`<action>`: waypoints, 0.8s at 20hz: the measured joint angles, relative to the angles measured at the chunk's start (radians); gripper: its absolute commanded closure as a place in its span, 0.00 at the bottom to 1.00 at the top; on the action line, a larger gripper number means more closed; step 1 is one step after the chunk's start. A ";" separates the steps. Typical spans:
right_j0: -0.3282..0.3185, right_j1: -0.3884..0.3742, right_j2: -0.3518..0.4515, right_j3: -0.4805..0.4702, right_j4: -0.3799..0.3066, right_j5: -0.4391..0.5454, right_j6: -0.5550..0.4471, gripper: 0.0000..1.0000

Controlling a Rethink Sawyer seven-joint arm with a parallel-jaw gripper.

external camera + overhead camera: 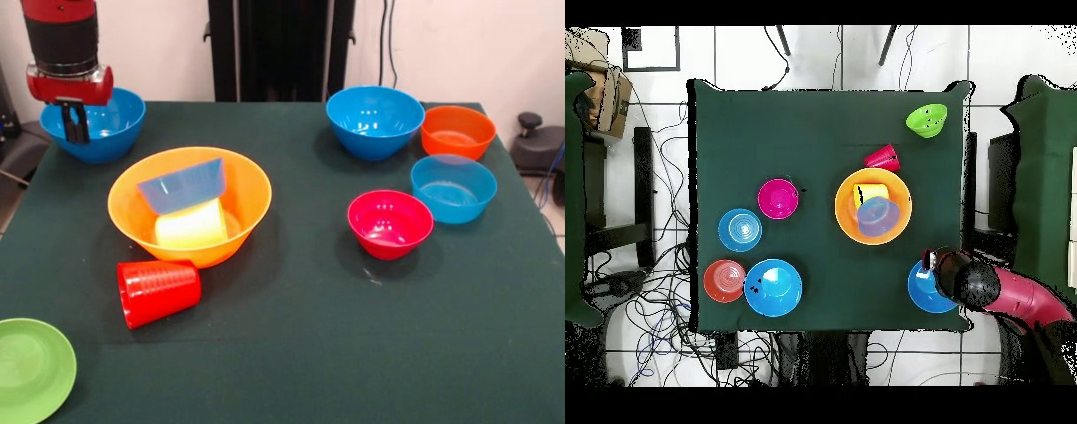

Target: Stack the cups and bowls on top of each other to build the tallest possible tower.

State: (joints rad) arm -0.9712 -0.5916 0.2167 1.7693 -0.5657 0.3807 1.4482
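The tool point(74, 121) hangs at the upper left of the front view, just over the near rim of a deep blue bowl point(106, 124). Its dark fingers point down with nothing between them, though whether they stand parted or closed I cannot tell from either view. The step in hand looks like fetching that bowl for the tower; the next move would call for dropping onto its rim, pinching the wall, and carrying it toward the middle of the frame.

The tower point(190, 208) sits left of centre: the big yellow-orange bowl as base, with a yellow cup point(190, 227) lying on its side inside and a pale blue bowl point(183, 185) tipped against it. That crooked filling may make the next piece sit badly. A red cup point(157, 291) lies on its side on the surface, touching the base's lower edge. It is a low, untidy pile so far.
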 measured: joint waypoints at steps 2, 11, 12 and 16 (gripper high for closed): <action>-0.013 -0.001 0.001 0.005 0.011 -0.001 0.000 1.00; -0.083 -0.002 -0.026 0.017 0.034 -0.060 0.015 0.00; -0.084 -0.002 -0.027 0.017 0.034 -0.062 0.015 0.00; -0.084 -0.004 -0.043 0.018 0.035 -0.088 0.015 0.00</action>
State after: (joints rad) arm -1.0556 -0.5952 0.1741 1.7878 -0.5312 0.2927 1.4630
